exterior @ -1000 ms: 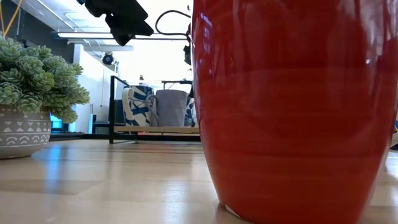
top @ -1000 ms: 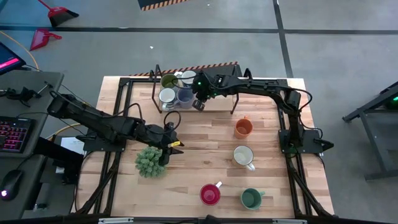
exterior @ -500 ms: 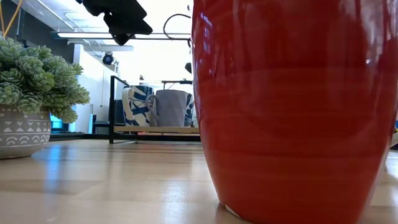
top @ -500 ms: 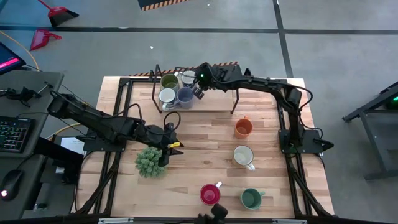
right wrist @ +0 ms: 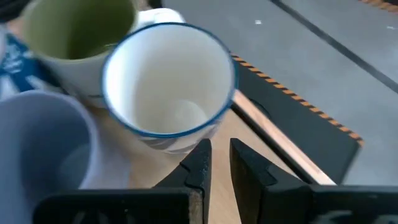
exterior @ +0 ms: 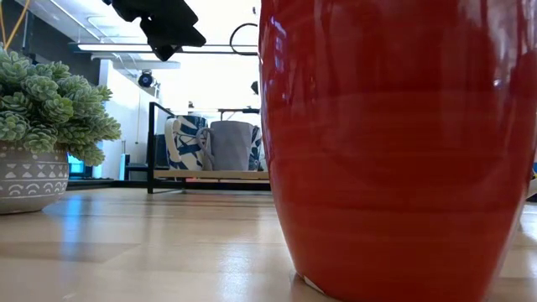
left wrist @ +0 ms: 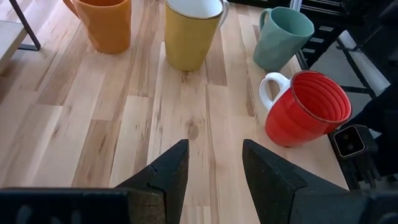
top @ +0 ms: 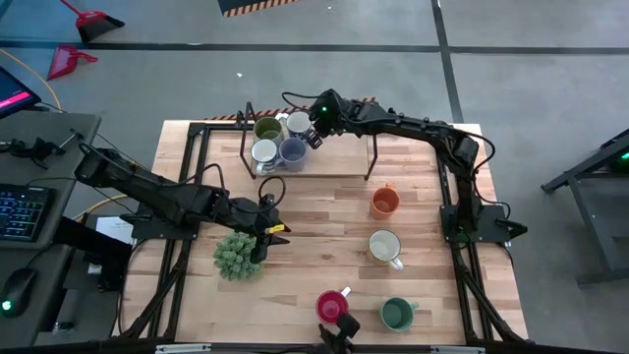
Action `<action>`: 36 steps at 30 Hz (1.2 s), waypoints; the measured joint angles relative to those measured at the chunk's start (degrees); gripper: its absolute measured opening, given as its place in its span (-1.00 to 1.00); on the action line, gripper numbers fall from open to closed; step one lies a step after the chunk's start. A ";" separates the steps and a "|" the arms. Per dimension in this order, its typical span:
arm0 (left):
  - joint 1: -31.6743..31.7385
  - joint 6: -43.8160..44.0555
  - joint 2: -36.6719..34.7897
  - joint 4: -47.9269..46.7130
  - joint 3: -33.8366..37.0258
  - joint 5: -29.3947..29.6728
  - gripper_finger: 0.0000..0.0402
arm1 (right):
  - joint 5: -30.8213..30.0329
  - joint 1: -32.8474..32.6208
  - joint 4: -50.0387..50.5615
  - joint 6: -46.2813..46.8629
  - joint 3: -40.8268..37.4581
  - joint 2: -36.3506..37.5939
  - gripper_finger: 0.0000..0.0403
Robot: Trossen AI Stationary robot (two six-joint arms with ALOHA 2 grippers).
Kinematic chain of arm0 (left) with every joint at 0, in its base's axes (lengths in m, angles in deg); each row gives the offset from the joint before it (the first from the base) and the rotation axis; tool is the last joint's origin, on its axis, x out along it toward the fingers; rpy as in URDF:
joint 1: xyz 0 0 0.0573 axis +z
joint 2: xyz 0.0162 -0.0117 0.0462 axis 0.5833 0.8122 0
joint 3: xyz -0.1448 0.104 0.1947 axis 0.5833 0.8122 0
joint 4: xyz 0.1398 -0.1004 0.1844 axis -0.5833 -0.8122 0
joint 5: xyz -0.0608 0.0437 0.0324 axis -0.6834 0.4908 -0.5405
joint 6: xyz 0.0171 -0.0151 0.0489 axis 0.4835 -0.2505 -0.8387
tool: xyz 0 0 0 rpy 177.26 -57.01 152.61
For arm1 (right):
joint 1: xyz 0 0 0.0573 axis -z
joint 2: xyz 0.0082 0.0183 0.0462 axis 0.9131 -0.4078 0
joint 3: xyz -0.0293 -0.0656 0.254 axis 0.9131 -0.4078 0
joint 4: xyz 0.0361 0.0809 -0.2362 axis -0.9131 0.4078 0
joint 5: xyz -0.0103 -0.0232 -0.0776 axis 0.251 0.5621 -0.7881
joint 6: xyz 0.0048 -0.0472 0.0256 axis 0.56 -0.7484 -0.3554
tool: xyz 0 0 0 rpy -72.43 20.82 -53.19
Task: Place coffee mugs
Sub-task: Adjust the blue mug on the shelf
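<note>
Hovering upper centre, the right gripper (top: 314, 137), fingers narrowly parted, eyes the fragile, slippery white blue-rimmed ceramic mug (right wrist: 169, 79)—grip its rim.

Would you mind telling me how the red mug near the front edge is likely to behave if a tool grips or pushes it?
The red mug looks rigid and glazed, so it would likely keep its shape but could slip between smooth fingers. It stands upright on a base narrower than its rim, so a high push might tip it. Its white handle probably offers a surer hold.
</note>
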 joint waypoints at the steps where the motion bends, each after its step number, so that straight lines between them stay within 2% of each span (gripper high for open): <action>1: 0.00 0.00 0.00 0.00 0.00 0.00 -0.30 | 1.43 0.21 -0.14 -0.47 0.01 0.00 -0.82; 3: 0.00 0.00 0.00 0.00 0.00 0.00 -0.30 | 3.98 0.70 -0.53 -0.82 0.00 0.00 -0.82; 6: 0.00 0.00 0.00 0.00 0.00 0.00 -0.30 | 4.54 1.14 -0.62 -1.56 0.02 -0.02 -0.82; 13: 0.00 0.02 0.00 0.00 0.00 0.00 -0.30 | 2.38 1.47 -0.64 -1.63 0.00 -0.07 -0.82; 26: 0.04 0.00 -0.02 0.00 0.00 0.04 -0.30 | 5.09 1.47 -2.65 -1.78 0.02 -0.17 -0.82; 36: 0.04 -0.02 -0.02 0.03 -0.02 0.04 -0.30 | 4.63 1.09 -2.83 -1.41 0.11 -0.99 -0.82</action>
